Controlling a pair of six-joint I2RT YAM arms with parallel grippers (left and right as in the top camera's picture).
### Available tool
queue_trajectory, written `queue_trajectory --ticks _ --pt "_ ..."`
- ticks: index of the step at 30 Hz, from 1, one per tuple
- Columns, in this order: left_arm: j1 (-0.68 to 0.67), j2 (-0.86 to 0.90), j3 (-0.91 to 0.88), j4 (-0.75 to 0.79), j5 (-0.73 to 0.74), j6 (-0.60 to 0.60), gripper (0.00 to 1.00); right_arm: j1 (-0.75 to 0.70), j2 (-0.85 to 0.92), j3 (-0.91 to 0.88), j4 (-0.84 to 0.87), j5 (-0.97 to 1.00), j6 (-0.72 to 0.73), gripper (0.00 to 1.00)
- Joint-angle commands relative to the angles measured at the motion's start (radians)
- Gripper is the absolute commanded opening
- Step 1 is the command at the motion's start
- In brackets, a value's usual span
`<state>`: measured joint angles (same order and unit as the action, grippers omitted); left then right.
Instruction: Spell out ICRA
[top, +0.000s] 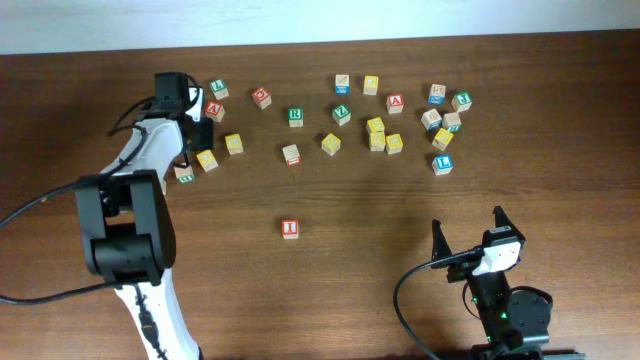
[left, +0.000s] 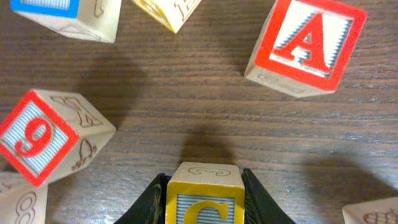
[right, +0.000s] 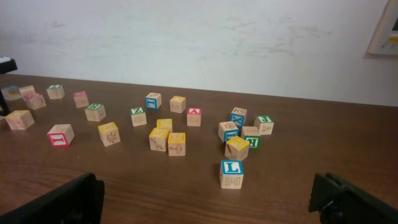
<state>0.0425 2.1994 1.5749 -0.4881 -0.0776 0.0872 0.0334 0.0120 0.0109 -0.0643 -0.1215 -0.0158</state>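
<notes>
Gripping yellow C block (left: 202, 190) w/ L pincer (left: 203, 202) near A block (left: 305, 43); R pincer (top: 468, 222) wide

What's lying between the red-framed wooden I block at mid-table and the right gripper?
Nothing: the overhead view shows only bare brown wooden table between the red-framed wooden I block and the open right gripper.

We read a yellow "C" on the C block (left: 203, 208). Above and right of the C block, the A block (left: 305, 43) bears a red "A". Left of the C block, the 9 block (left: 34, 138) shows a red "9". Overhead, the I block (top: 290, 229) reads "I".
</notes>
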Motion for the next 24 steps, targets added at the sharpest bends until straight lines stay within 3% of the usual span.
queue_trajectory --ticks 1,7,15,19,24 --pt "0.008 -0.061 0.037 -0.010 0.068 -0.035 0.25 0.006 -0.006 -0.005 -0.007 0.001 -0.003 0.98" --pt "0.008 -0.177 0.037 -0.040 0.103 -0.084 0.25 0.006 -0.006 -0.005 -0.007 0.001 -0.003 0.98" --pt "-0.009 -0.435 0.036 -0.184 0.399 -0.234 0.25 0.006 -0.006 -0.005 -0.007 0.001 -0.003 0.98" --pt "-0.097 -0.496 0.036 -0.346 0.520 -0.256 0.28 0.006 -0.006 -0.005 -0.007 0.001 -0.003 0.98" --pt "-0.306 -0.496 0.028 -0.581 0.518 -0.277 0.32 0.006 -0.006 -0.005 -0.007 0.001 -0.003 0.98"
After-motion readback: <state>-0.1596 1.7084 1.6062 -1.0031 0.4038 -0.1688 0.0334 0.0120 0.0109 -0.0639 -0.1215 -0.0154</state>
